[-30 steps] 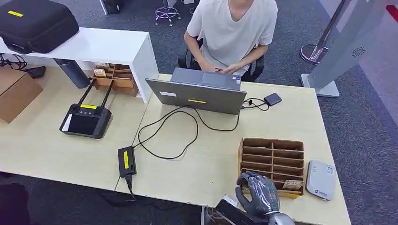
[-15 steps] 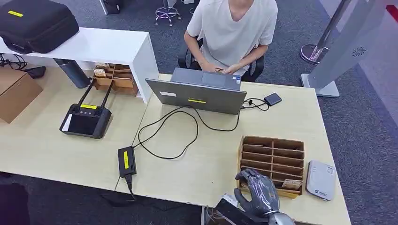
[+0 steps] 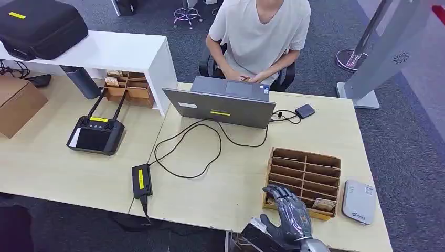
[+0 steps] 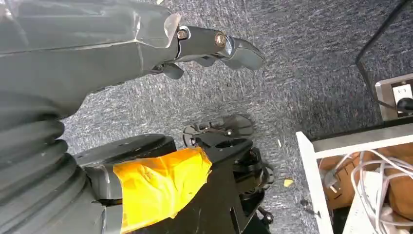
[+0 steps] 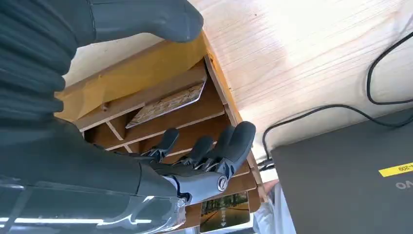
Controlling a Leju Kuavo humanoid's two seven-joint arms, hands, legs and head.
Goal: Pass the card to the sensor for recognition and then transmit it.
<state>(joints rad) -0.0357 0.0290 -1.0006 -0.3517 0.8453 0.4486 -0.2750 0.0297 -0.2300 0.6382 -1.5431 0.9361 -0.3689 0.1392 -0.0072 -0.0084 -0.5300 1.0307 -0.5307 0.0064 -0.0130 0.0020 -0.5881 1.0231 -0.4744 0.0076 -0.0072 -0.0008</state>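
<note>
A wooden slotted organizer [image 3: 309, 173] stands near the table's front right. A patterned card [image 3: 325, 205] lies in its nearest row and also shows in the right wrist view as the card [image 5: 168, 104]. My right hand [image 3: 289, 212] reaches over the organizer's near left corner and holds nothing. Its fingers [image 5: 229, 146] are spread above the slots and its thumb [image 5: 146, 19] is at the near wall's outer side. A white flat sensor device [image 3: 358, 201] lies right of the organizer. My left hand [image 4: 97, 44] hangs over the carpet, holding nothing.
A person sits behind the open laptop [image 3: 220, 107], hands held together off the keyboard. A small black box [image 3: 305, 111] on a cable lies right of the laptop. A power brick [image 3: 141, 180] and looping cable [image 3: 183, 152] lie to the left. A second picture card [image 5: 225, 217] sits in a farther slot.
My right hand's fingers have opened wider over the organizer's slots. The organizer has turned slightly and shifted a little away from me.
</note>
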